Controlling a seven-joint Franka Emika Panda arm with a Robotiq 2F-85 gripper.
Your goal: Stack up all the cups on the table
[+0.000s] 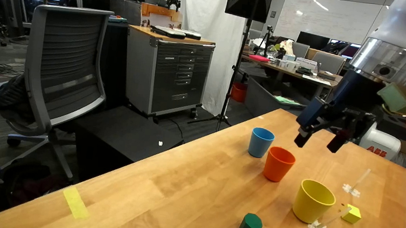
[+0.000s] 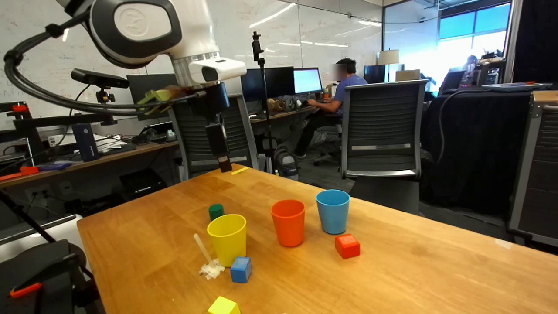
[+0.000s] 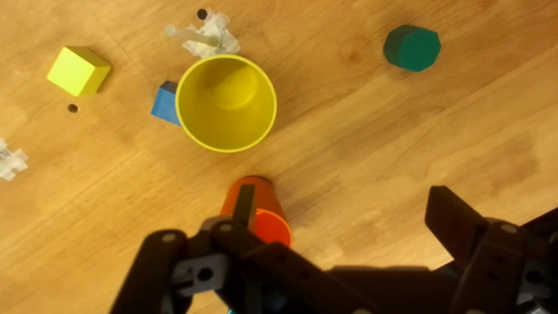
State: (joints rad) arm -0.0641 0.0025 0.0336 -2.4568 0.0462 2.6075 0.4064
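Unstacked on the table (image 2: 414, 279): yellow cup (image 2: 228, 244), orange-red cup (image 2: 289, 227), blue cup (image 2: 333, 216)

Nearest in an exterior view, a yellow block (image 2: 224, 306) is cut off by the lower edge. Behind it, a blue block (image 2: 241, 269) is set close beside the yellow cup; whether the two are touching cannot be told. Near the same cup, a translucent rod (image 2: 203, 248) is fixed in a patch of white tape (image 2: 212, 270). Farther back, a red block (image 2: 347, 246) is placed near the blue cup. All three cups are stood upright and apart, with the orange-red cup set between the other two. Beyond them, a dark green block (image 2: 216, 212) is partly hidden by the yellow cup, and a yellow tape strip (image 2: 239, 170) is stuck near the table's far edge. Above the table, the tool (image 3: 343, 189) is held clear of every cup, its fingers (image 3: 453, 224) spread wide and nothing gripped between them. Farther off, an office chair (image 2: 381, 122) is seen, then a seated person (image 2: 351, 87) and a marked whiteboard (image 2: 237, 26).
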